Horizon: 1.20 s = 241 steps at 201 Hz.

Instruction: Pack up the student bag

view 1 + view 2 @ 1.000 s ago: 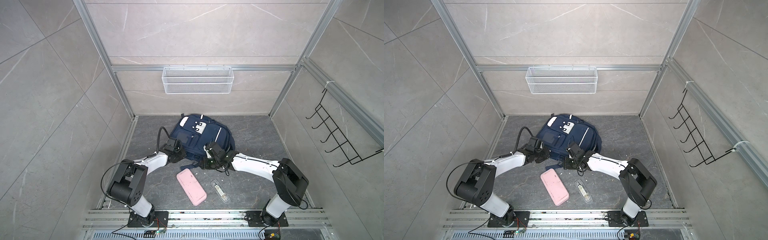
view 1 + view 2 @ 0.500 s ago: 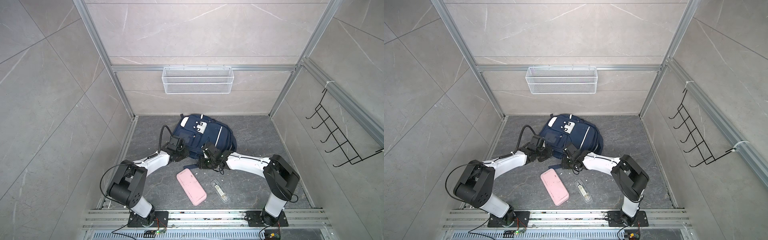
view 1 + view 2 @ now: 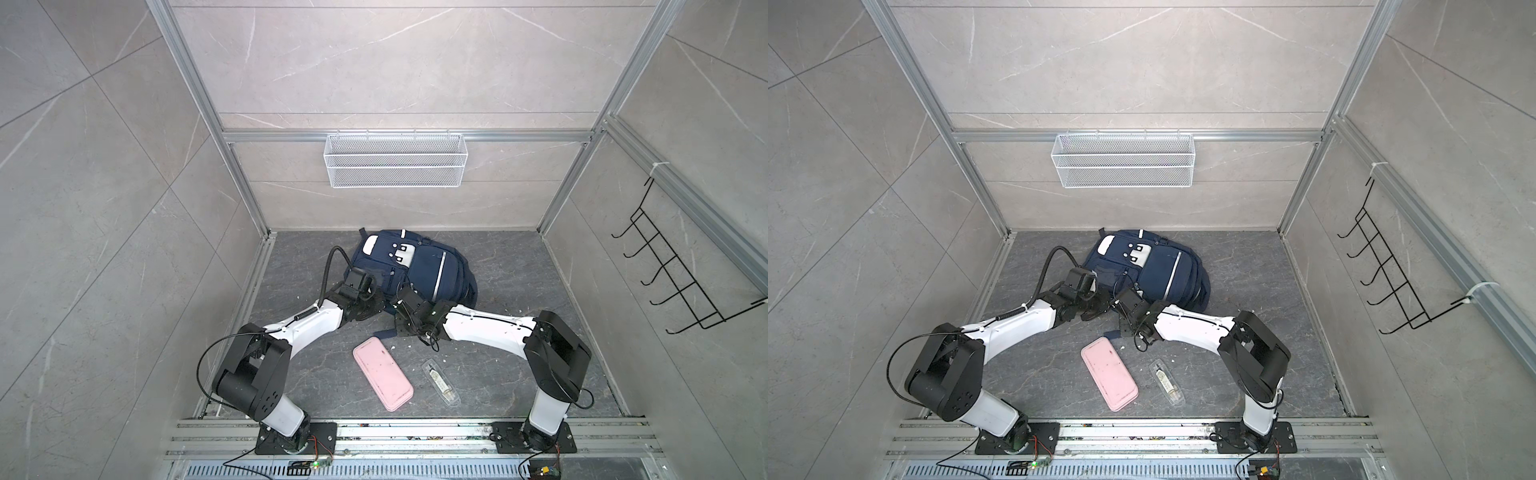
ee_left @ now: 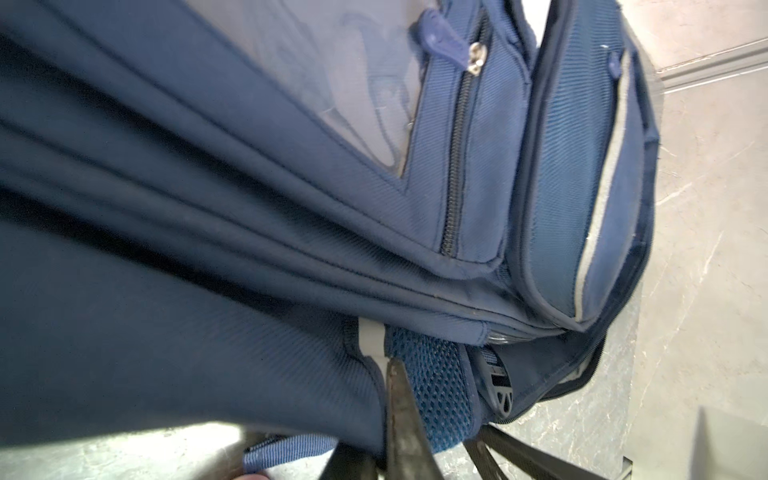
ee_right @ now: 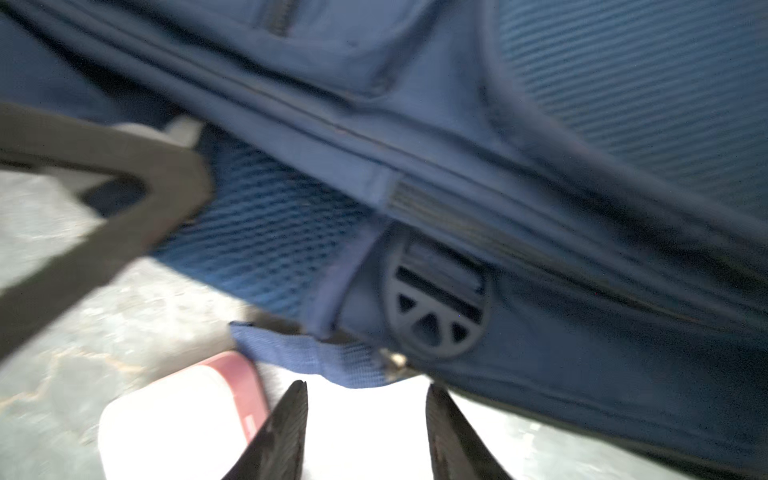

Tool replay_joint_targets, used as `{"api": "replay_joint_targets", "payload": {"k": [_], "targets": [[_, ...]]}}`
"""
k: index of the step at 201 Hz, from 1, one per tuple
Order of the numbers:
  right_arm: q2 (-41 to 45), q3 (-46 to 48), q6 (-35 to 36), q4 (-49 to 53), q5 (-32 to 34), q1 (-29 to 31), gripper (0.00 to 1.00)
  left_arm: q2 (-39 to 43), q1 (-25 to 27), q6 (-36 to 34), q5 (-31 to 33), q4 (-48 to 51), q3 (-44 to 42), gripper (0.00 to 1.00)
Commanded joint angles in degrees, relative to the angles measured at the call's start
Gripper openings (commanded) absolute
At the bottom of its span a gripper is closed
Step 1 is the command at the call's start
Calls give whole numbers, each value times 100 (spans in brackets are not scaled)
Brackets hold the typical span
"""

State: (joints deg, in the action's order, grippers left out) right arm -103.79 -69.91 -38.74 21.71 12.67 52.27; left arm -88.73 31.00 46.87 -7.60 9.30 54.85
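L arm [image 3: 307, 328] lies low, stretched fwd over the floor [image 3: 519, 266], wrist angled inward. L gripper [image 3: 375, 308] is closed tight, its tips pressed into the near bottom edge of the student bag [image 3: 415, 266], btwn a padded navy panel and blue mesh [image 4: 432, 386]; can't tell if fabric is pinched. The bag lies front-up just beyond both grippers. R gripper [image 5: 365, 386] sits just beside the L one, fingers partway apart w/ nothing btwn them. A blue webbing strap [image 5: 307, 353] and a round buckle [image 5: 436, 299] are just past its tips. R arm [image 3: 486, 328] is also low, reaching fwd and inward. Pink case [image 3: 382, 374] lies on the near side of the grippers.
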Motion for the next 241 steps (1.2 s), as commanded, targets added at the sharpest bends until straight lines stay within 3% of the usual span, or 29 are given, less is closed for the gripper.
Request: {"api": "replay_joint_targets", "payload": {"k": [1, 86, 125, 241], "targets": [[19, 47, 33, 199, 637, 89, 48, 399, 83, -180, -101, -113, 351, 2], [-155, -127, 49, 290, 1131, 104, 45, 527, 211, -160, -75, 2, 444, 2], [-183, -138, 70, 302, 1176, 111, 30, 558, 216, -175, -70, 63, 509, 2], [23, -17, 147, 358, 1276, 222, 6, 567, 202, -252, 67, 168, 535, 2]]}}
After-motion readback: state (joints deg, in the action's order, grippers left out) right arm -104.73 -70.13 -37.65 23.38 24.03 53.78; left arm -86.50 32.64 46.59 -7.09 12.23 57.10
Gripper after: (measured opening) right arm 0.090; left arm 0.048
